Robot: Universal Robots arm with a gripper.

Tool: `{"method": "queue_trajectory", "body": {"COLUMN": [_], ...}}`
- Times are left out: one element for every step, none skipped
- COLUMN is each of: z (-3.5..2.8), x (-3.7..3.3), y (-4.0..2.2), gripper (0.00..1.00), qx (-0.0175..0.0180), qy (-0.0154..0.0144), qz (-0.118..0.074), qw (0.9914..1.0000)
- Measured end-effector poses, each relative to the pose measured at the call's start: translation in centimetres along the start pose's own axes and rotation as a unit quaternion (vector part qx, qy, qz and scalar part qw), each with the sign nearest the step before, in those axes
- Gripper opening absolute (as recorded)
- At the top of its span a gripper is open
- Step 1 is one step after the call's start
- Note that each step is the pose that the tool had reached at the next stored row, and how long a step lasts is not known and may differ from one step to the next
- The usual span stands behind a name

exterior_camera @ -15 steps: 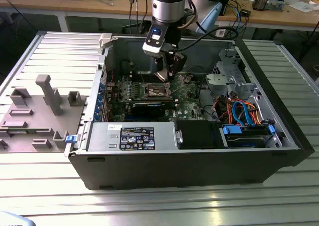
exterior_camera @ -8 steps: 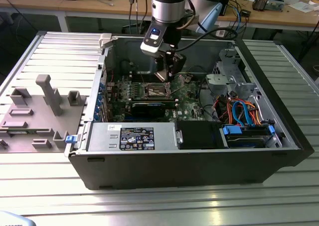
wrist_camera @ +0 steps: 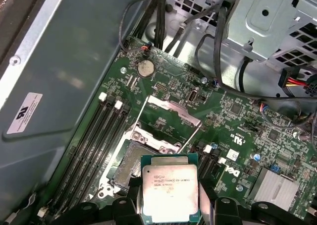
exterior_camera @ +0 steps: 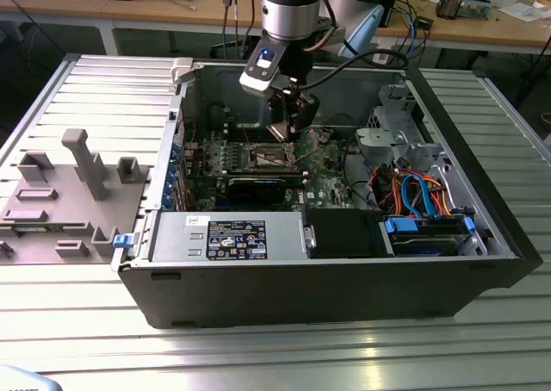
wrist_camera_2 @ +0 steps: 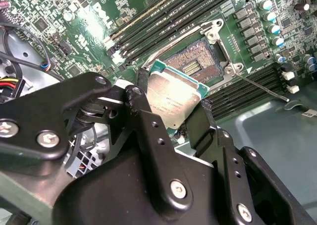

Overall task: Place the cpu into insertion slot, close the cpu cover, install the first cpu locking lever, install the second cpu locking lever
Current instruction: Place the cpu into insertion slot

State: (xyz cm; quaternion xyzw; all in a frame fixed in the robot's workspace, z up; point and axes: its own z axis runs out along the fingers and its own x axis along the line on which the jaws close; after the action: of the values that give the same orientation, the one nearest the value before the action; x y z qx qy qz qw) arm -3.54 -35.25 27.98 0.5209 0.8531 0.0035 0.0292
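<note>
My gripper [wrist_camera_2: 174, 117] is shut on the cpu [wrist_camera_2: 176, 98], a flat square chip with a silver top and green edge, clamped between the two black fingers [wrist_camera_2: 143, 118]. The cpu [wrist_camera: 170, 188] hangs tilted just above and beside the insertion slot [wrist_camera: 130, 164], apart from it. The insertion slot [wrist_camera_2: 194, 66] lies bare, with its dark pin field showing. The cpu cover [wrist_camera: 174, 109] stands swung open on the slot's far side. A thin locking lever [wrist_camera_2: 260, 88] sticks out, raised. In the exterior view my gripper [exterior_camera: 288, 134] reaches down into the open computer case over the insertion slot [exterior_camera: 269, 157].
Long memory slots [wrist_camera: 99, 136] flank the socket on the green motherboard [wrist_camera: 233, 136]. Black cables [wrist_camera: 233, 86] and a metal drive cage [wrist_camera: 277, 22] crowd one side. The case wall [exterior_camera: 344, 279], power supply [exterior_camera: 228, 236] and graphics card [exterior_camera: 254, 187] surround the board. A grey fixture [exterior_camera: 77, 184] stands at the exterior view's left.
</note>
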Motion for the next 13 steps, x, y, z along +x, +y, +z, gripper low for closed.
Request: {"method": "queue_trajectory", "body": {"z": [0.00,0.01,0.01,0.01,0.02,0.03,0.03,0.03,0.04,0.05,0.05,0.06,0.07], "x": [0.00,0.00,0.00,0.00,0.00,0.00,0.00,0.00,0.00,0.00,0.00,0.00,0.00], "y": [0.00,0.00,0.00,0.00,0.00,0.00,0.00,0.00,0.00,0.00,0.00,0.00,0.00], "gripper": [0.55,0.55,0.55,0.55,0.55,0.55,0.55,0.55,0.55,0.55,0.55,0.55,0.55], "qx": [0.0001,0.0002,0.0003,0.0004,0.0006,0.0007,0.0008,0.0009,0.0011,0.0012,0.0013,0.0015,0.0016], "qy": [-0.0001,-0.0001,-0.0002,-0.0003,-0.0005,-0.0006,-0.0007,-0.0007,-0.0009,-0.0009,-0.0010,-0.0012,-0.0013], "qz": [0.002,0.004,0.007,0.009,0.013,0.016,0.018,0.020,0.024,0.026,0.028,0.032,0.035], "qw": [1.00000,0.99999,0.99997,0.99996,0.99992,0.99987,0.99983,0.99980,0.99972,0.99967,0.99960,0.99949,0.99939]}}
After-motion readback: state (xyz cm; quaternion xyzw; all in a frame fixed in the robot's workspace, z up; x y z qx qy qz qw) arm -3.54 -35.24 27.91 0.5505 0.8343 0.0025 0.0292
